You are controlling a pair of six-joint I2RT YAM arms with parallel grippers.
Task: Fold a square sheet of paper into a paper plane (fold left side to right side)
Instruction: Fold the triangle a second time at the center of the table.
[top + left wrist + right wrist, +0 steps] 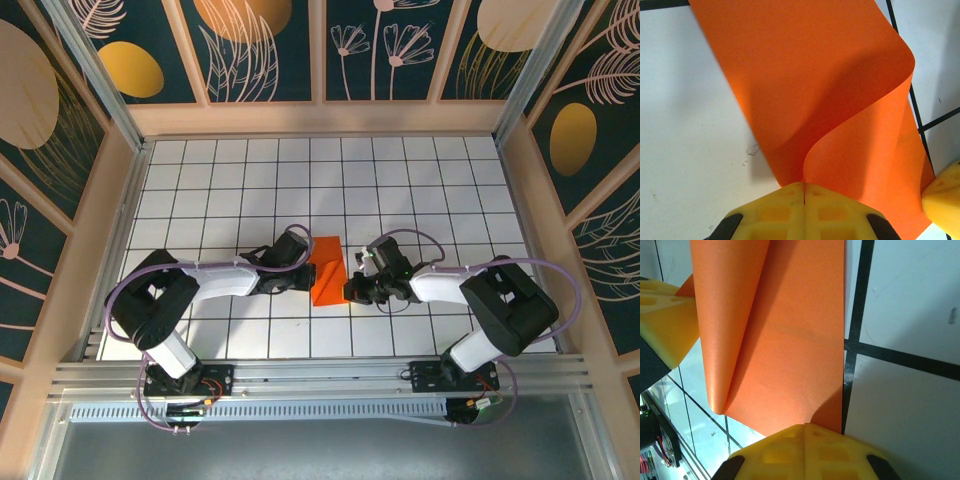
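1. The white desk (400, 170), ruled with a black grid, is carrying everything, and the square sheet of paper (328, 272) is lying near its middle, a little toward the near edge
2. The left arm (225, 278) is reaching in from the left and the right arm (500, 300) is reaching in from the right. Both are stretching low over the desk, with their wrists facing each other across the orange paper
3. The paper is showing from above as a narrow strip between the two wrists, partly doubled over. In the left wrist view one side is curling up off the flat layer and arching over it, not pressed down. In the right wrist view a rounded fold is running along one side while the opposite edge is lying along a black grid line
4. The left gripper (804, 186) is closing fully, its yellow fingers meeting and pinching the raised edge where the curl begins
5. The right gripper (805, 427) is also sitting with its fingers together, its tips touching the sheet's near edge. I cannot tell whether a layer is caught between them
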